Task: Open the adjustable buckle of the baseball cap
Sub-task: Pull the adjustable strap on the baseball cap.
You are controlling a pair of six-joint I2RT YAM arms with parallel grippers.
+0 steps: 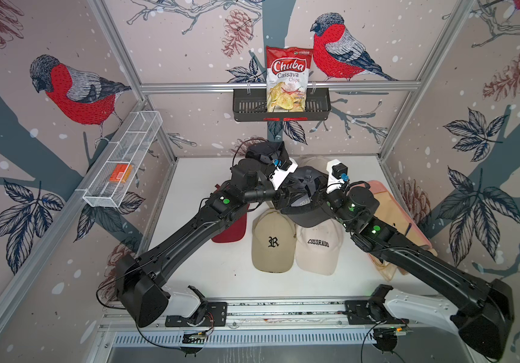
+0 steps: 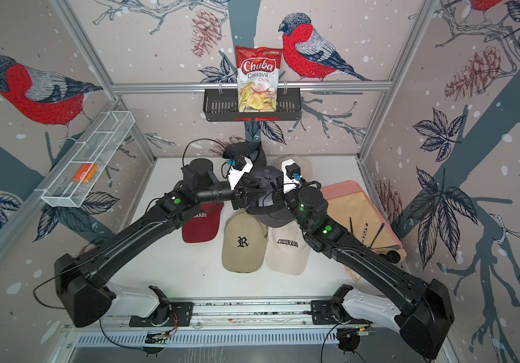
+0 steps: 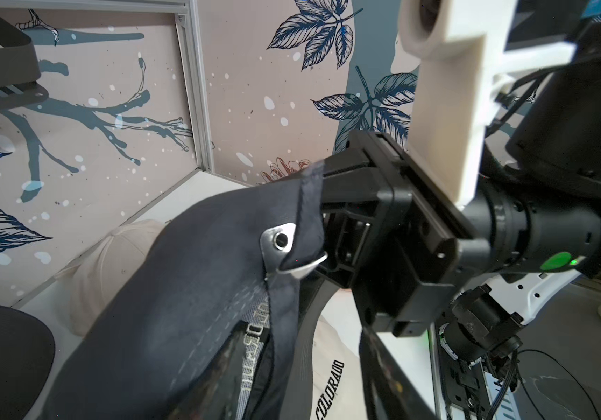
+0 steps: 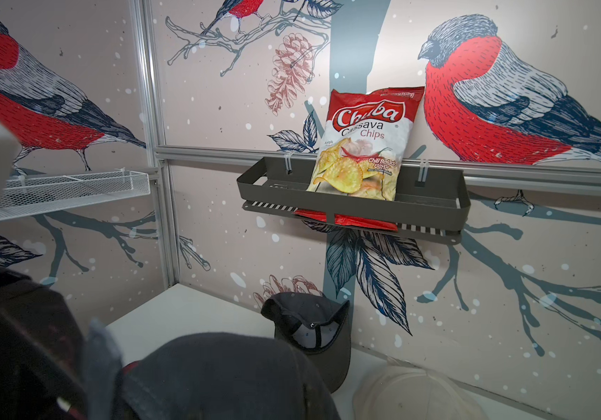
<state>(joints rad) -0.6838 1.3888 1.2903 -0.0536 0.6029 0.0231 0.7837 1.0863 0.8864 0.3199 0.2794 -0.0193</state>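
Note:
A dark navy baseball cap hangs above the table between my two grippers. In the left wrist view its back faces the camera, showing the metal buckle and the strap running up from it. My right gripper is shut on the end of that strap. Its own view shows only the cap's crown, which hides the jaws. My left gripper is about half open. One finger lies against the cap's back fabric, and the cap's edge sits in the gap.
On the table lie a beige "R" cap, a white Colorado cap, a red cap, a dark cap and a cream cap by the back wall. A pink tray lies at the right. A chips bag stands in a black basket.

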